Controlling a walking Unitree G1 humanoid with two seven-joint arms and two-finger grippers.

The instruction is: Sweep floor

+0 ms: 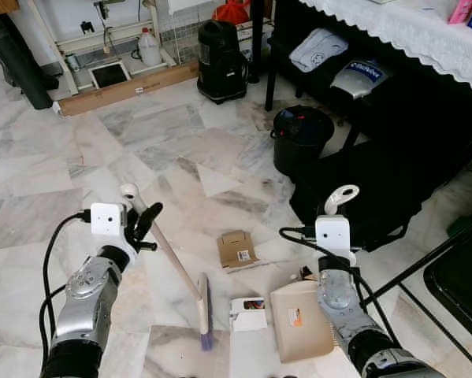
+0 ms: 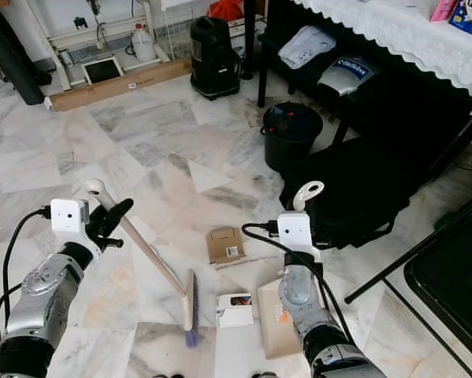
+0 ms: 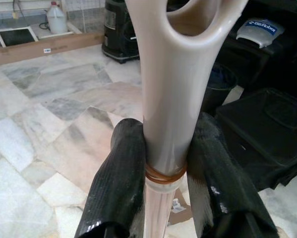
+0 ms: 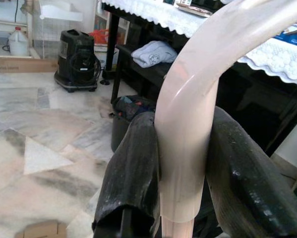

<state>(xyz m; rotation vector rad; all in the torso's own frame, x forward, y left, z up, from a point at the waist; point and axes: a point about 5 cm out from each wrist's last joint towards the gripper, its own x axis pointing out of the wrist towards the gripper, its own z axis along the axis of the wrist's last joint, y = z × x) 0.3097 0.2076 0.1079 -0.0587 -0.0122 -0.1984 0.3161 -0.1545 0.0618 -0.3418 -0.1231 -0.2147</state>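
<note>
Your left gripper [image 1: 143, 228] clamps the broom [image 1: 172, 264] near its handle top; bristles rest beside the white box [image 1: 248, 313]. Right gripper [image 4: 180, 163] clamps the dustpan [image 1: 300, 319] handle. Both look light, rigid, slick plastic.

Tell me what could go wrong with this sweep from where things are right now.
The broom head sits beside the small white box, with the brown cardboard box farther off, so a stroke may scatter them instead of reaching the dustpan. The left pincer grips the broom handle near its very top, so the head may wobble. The black bin stands well behind; a long push could knock it.
</note>
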